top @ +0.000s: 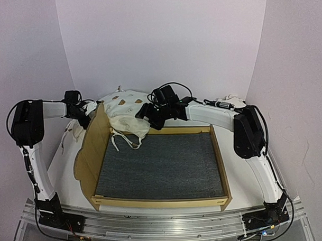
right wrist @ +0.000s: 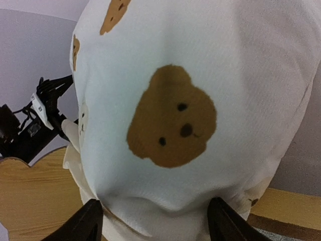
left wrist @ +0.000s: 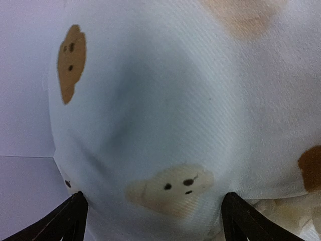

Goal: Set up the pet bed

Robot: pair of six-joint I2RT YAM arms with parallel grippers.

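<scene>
The pet bed is a low light-wood frame with a dark grey felt base. Its curved headboard stands on the left. The large cream bear-print cushion is bunched at the bed's far left corner and hangs over the far rail, with its tie strings on the felt. My left gripper is at the cushion's left side. In the left wrist view it is open, with cushion fabric bulging between the fingers. My right gripper is at the cushion's right side, also open against the cushion.
A small cream cloth piece lies behind the right arm at the back right. More cream fabric lies left of the headboard. Purple walls stand close behind and to both sides. The left arm shows in the right wrist view, above the headboard.
</scene>
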